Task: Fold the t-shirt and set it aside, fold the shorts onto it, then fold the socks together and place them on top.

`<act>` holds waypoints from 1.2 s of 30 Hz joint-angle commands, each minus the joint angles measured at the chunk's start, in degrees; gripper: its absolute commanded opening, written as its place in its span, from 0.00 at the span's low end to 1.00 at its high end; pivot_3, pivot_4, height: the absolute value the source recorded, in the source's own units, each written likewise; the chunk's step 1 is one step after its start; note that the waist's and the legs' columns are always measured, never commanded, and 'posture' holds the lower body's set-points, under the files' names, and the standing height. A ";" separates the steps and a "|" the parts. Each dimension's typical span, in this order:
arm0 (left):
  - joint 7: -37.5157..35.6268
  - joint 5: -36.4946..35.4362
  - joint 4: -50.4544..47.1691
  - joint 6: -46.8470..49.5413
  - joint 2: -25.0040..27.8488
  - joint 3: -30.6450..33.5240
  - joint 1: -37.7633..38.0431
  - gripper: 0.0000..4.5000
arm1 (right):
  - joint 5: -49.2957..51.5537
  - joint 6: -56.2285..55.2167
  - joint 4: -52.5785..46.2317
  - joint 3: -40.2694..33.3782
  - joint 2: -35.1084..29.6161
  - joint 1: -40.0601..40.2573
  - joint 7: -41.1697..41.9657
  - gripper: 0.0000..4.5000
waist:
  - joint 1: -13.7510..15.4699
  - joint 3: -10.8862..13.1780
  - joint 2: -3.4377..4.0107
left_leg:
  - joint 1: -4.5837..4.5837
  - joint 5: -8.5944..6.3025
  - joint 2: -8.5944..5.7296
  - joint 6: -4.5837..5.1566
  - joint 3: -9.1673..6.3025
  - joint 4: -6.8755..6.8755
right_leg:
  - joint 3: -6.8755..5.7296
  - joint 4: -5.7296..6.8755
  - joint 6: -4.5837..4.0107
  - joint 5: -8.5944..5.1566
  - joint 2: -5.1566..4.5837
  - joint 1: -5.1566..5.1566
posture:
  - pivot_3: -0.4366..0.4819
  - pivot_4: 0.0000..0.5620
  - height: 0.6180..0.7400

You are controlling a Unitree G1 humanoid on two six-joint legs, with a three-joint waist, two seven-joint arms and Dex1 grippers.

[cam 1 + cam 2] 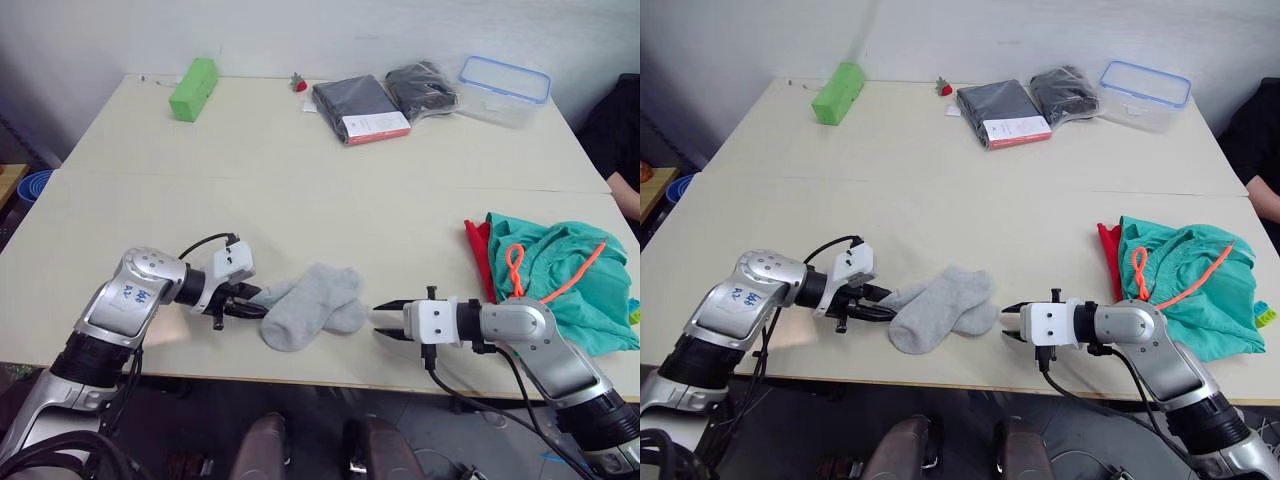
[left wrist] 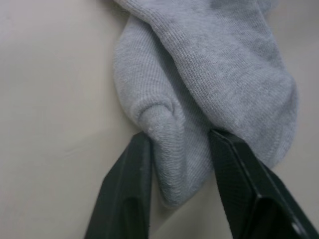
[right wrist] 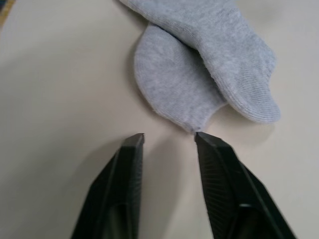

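Note:
The two light grey socks point(image 1: 312, 303) lie overlapped near the table's front edge, between my two grippers. My left gripper point(image 1: 252, 299) is at their left end and is partly open and opening, with bunched knit lying between its fingers point(image 2: 130, 174). My right gripper point(image 1: 386, 320) is open, its tips just short of the socks' right edge point(image 3: 179, 94), touching nothing. The teal shorts point(image 1: 565, 285) with an orange drawstring point(image 1: 515, 268) lie in a heap at the right. They rest on the red t-shirt point(image 1: 479, 252), of which a strip shows at the left side.
At the table's back are a lime-green block point(image 1: 194, 88), two dark packaged garments point(image 1: 360, 108), a clear container with a blue rim point(image 1: 503, 88) and a small red thing point(image 1: 298, 83). A person's dark sleeve point(image 1: 618, 140) shows at the right edge.

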 commanded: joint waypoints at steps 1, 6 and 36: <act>-0.11 -4.05 -5.42 5.13 4.11 5.81 2.67 0.68 | 8.98 9.52 -5.91 -6.57 -2.37 0.68 1.55 0.69 | -0.28 0.00 0.01 | 0.00 0.00 0.01 0.00 0.00 -0.01 | 0.00 0.01 -0.01 0.00 0.00 -0.01 | 0.48 0.27 1.00; 0.35 -14.87 -15.33 18.11 7.19 15.33 9.71 0.94 | 22.12 30.81 -9.92 -10.86 -3.11 -3.21 0.66 0.98 | -0.57 0.00 0.01 | -0.01 -0.20 0.06 0.27 -0.08 0.00 | -0.01 -0.03 -0.03 -0.02 -0.01 0.02 | 0.48 0.27 1.00; 29.27 -30.65 -25.10 41.43 -13.13 19.80 19.20 0.32 | 24.93 66.91 14.23 -1.74 18.05 -29.59 -12.74 0.38 | -0.63 -0.02 0.03 | -0.04 -0.24 -0.08 0.14 -0.08 0.00 | -0.01 -0.02 -0.08 -0.04 -0.10 -0.01 | 0.48 0.27 1.00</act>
